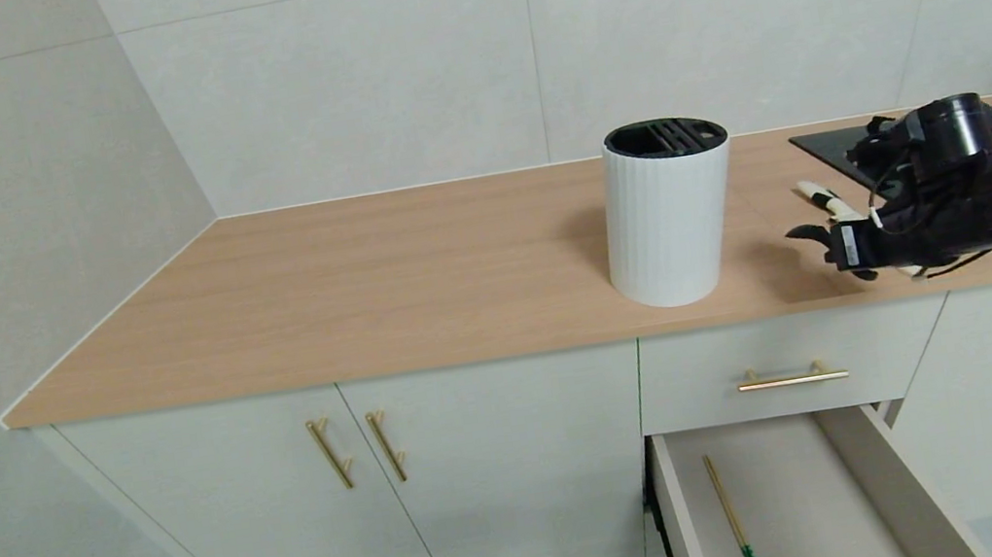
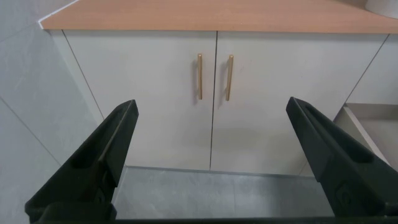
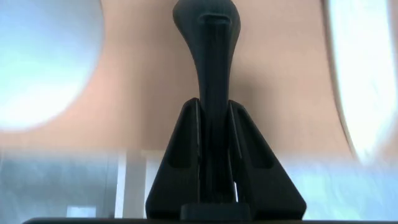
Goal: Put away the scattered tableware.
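Cream-coloured, dark-banded utensil (image 1: pixel 820 199) is lying on the table (image 1: pixel 360 289) at right of centre in the head view, between the white holder (image 1: pixel 668 213) and the hob (image 1: pixel 825 146). Its lower end is hiding behind the right gripper (image 1: pixel 812 235). You are likely dealing with a slim, stiff, light, slippery piece; mid-shaft is looking like the best hold. That gripper is pressing its fingers together; whether they are pinching anything, you cannot tell. Left gripper (image 2: pixel 210 106) is gaping wide.

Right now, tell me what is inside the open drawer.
Inside the open drawer lies a wooden chopstick with a green end, on its floor. The drawer's rear is covered by the closed drawer front above, so anything there is hidden.
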